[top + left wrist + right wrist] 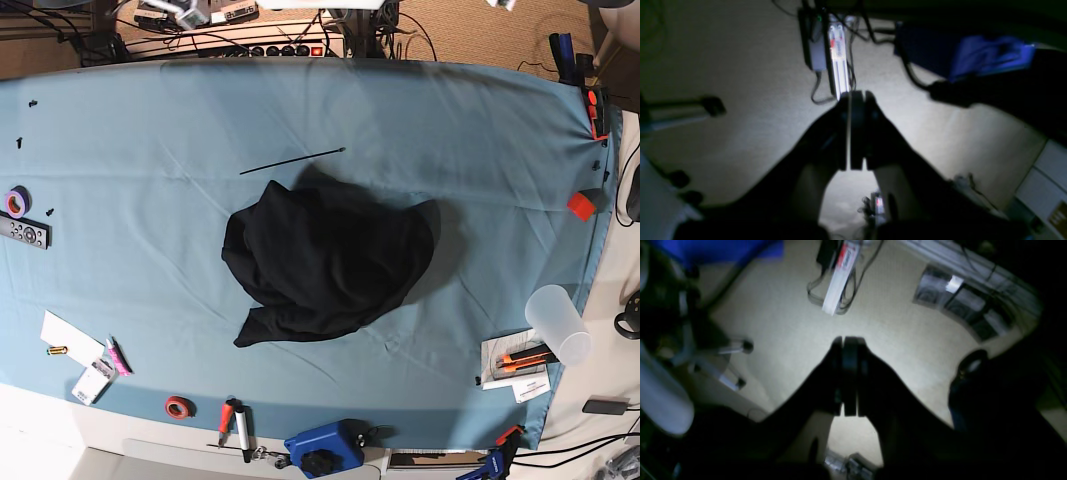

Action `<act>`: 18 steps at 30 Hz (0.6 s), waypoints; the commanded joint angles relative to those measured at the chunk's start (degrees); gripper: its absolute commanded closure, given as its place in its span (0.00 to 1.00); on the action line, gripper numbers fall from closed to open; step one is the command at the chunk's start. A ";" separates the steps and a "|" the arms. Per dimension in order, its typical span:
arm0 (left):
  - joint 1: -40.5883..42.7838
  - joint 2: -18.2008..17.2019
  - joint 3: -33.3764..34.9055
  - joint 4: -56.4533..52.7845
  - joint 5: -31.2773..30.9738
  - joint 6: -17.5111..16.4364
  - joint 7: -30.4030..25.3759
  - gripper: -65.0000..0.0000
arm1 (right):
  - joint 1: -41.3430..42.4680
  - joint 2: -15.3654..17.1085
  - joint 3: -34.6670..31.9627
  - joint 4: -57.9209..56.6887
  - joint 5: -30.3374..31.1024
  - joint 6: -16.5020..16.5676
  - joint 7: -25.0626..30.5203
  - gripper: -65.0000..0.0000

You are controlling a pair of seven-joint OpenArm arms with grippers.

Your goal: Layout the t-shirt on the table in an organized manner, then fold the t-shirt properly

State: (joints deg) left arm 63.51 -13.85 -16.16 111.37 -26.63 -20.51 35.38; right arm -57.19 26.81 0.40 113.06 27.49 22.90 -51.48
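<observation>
I see the t-shirt [325, 262] crumpled mid-table [130, 240]; nothing laid out or folded yet. Left gripper [853, 96] and right gripper [848, 341] both closed, seemingly empty, pointing off-table in dim views.

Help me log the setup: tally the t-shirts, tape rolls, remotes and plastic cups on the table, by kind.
t-shirt: 1
tape rolls, purple and red: 2
remote: 1
plastic cup: 1
Total: 5
</observation>
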 commanded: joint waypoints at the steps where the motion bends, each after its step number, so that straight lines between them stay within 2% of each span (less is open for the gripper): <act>1: 1.92 -0.28 -1.36 3.45 -0.48 -0.37 0.28 1.00 | -1.27 0.63 1.88 3.28 1.55 0.44 0.11 1.00; 5: 3.28 -0.28 -6.69 14.53 -0.52 -0.37 1.22 1.00 | -1.77 0.63 8.13 13.31 4.76 0.46 -2.01 1.00; 9: 1.36 -0.31 -9.90 23.63 -0.63 -0.37 1.03 1.00 | 0.31 0.61 12.83 21.94 5.03 0.46 -2.91 1.00; 13: -4.46 -0.31 -9.90 23.63 -0.63 -0.35 0.20 1.00 | 4.31 0.48 15.02 21.94 3.28 0.44 -2.93 1.00; 18: -12.63 -0.31 -9.90 23.63 -0.44 -0.35 -3.74 1.00 | 9.62 0.46 15.04 21.94 -1.20 0.37 -1.70 1.00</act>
State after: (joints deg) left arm 49.98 -13.85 -25.89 134.13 -26.63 -20.84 32.69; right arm -47.29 26.68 15.00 134.06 25.89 23.57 -54.37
